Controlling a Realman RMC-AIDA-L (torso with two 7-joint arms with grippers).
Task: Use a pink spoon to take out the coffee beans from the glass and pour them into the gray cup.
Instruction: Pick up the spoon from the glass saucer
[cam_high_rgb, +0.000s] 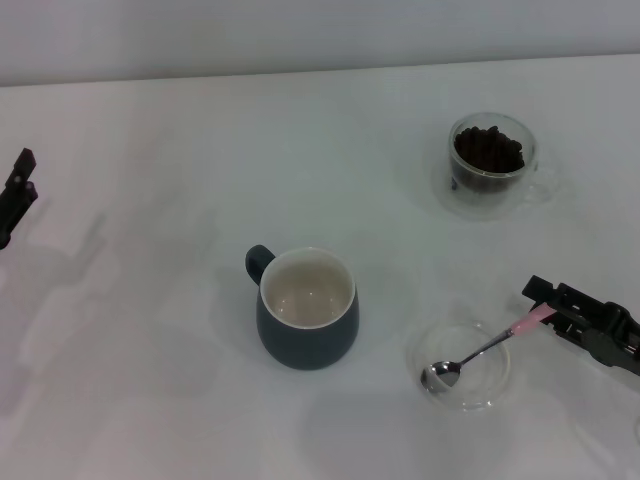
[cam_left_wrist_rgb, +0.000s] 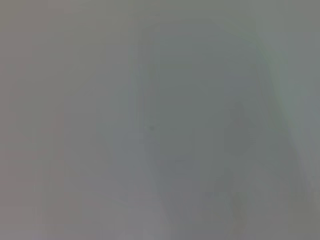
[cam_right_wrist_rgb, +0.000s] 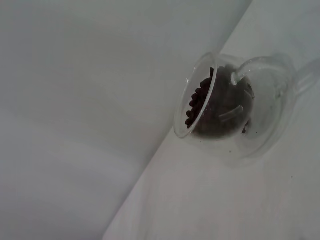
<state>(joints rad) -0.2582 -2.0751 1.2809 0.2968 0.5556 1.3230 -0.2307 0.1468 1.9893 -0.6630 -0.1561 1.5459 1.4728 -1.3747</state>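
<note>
The pink spoon (cam_high_rgb: 487, 347) lies with its metal bowl in a shallow clear glass dish (cam_high_rgb: 490, 392) at the front right. My right gripper (cam_high_rgb: 548, 312) is at the spoon's pink handle end and is still open. The glass (cam_high_rgb: 492, 165) with coffee beans (cam_high_rgb: 489, 149) stands at the back right, apart from the gripper. It also shows in the right wrist view (cam_right_wrist_rgb: 260, 135), with the beans (cam_right_wrist_rgb: 212, 107) inside. The gray cup (cam_high_rgb: 307, 308) stands at the centre, its cream inside showing no beans. My left gripper (cam_high_rgb: 18, 188) is parked at the far left edge, open.
The white table (cam_high_rgb: 150, 300) runs to a back edge against a pale wall. The left wrist view shows only a blurred grey surface.
</note>
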